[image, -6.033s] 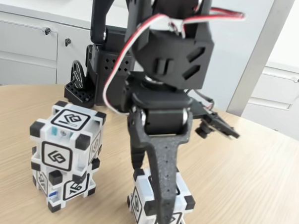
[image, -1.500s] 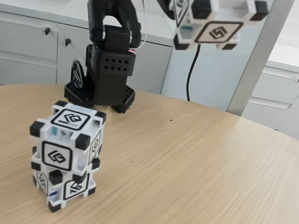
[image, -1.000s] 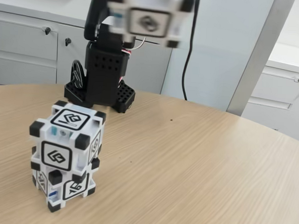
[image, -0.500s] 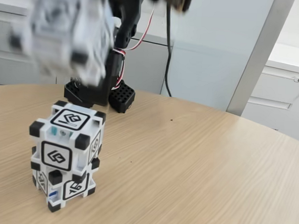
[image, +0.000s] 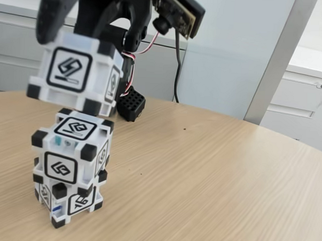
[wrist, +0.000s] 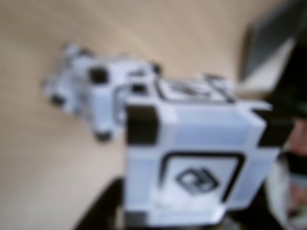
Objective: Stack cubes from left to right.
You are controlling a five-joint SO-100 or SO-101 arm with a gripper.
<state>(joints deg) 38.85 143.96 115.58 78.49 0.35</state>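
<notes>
Gripper: I am seeing the gripper [image: 82, 21] clamped on the third cube [image: 76, 73], the dark fingers coming down over its top; in the wrist view the same cube [wrist: 192, 158] is sitting between the jaws, very blurred.

Held cube: it is hanging just under the gripper and it is tilting a little, its right side lower in the fixed view; its lower edge is very near the top of the stack, and I cannot tell if it is already touching or not.

Stack: two cubes are standing directly below the gripper, the upper cube [image: 71, 148] on the lower cube [image: 68, 199], on the wooden table [image: 211, 192]; the two are not perfectly in line, the upper one is turning slightly against the lower.

Alignment risk: I am judging that the held cube is sitting a bit to the left of the stack's top face; if I am releasing here, it can land on an edge and slide off.

Push risk: if I am lowering too fast or with the tilt, the black corner blocks can catch and push the upper cube sideways; then the whole stack is falling.

Release risk: the fingers are reaching only the top part of the cube; when opening, they can drag it.

Wrist camera: the picture is too blurred; I am not trusting it for fine centring.
</notes>
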